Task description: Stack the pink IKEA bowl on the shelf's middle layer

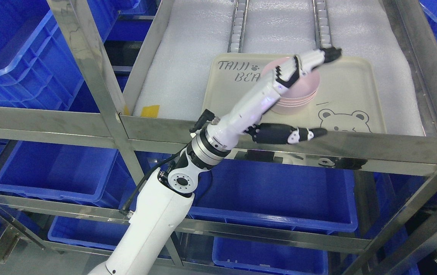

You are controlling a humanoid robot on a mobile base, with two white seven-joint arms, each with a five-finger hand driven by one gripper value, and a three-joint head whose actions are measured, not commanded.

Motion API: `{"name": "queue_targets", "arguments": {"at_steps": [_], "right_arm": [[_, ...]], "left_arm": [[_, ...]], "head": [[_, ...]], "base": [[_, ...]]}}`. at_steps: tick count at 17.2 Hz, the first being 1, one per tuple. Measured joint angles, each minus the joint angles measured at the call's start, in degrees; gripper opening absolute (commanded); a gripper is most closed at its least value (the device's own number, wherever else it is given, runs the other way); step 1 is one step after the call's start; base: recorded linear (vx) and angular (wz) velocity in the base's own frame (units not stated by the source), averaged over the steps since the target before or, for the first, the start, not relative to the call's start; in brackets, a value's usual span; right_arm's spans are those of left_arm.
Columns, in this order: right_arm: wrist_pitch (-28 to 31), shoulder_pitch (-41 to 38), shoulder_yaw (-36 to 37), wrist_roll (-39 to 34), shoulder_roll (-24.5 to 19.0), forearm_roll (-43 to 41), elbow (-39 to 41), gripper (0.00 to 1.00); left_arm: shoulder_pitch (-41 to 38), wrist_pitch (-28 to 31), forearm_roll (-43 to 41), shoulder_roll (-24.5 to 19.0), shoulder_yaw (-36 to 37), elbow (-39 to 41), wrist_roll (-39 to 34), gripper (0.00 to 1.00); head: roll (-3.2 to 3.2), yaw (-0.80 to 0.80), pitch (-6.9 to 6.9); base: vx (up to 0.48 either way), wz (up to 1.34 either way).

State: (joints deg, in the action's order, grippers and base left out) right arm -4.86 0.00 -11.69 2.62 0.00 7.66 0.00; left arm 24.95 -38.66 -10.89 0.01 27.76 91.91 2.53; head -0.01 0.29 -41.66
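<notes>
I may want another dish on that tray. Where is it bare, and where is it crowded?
Bare: the tray right of the pink bowl stack, up to its right rim, and the white foam liner left of the tray. Crowded: the tray's left-centre, where the stack sits, partly hidden by the open left robot hand in front of the shelf.

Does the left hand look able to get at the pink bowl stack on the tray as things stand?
Probably yes: the left hand is still in front of the shelf, short of the pink bowl stack on the tray, fingers spread, holding nothing, and only the shelf's front beam sits between them.
</notes>
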Motion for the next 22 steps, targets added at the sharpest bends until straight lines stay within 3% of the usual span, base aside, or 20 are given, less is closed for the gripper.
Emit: {"name": "queue_targets", "arguments": {"at_steps": [4,16,22], "right_arm": [[0.0,0.0,0.0,0.0,0.0,0.0,0.0,1.00],[0.0,0.0,0.0,0.0,0.0,0.0,0.0,1.00],[0.0,0.0,0.0,0.0,0.0,0.0,0.0,1.00]], "left_arm": [[-0.2,2.3,2.5,0.0,0.2,0.2,-4.5,0.97],[-0.8,4.9,4.2,0.0,0.7,0.5,-6.1,0.97],[-8.7,5.9,4.4,0.0,0.5,0.3,-6.0,0.98]], "head": [[0.00,0.00,0.00],[0.00,0.00,0.00],[0.00,0.00,0.00]], "base": [[0.000,0.00],[-0.078,-0.04],[-0.150,0.00]]}}
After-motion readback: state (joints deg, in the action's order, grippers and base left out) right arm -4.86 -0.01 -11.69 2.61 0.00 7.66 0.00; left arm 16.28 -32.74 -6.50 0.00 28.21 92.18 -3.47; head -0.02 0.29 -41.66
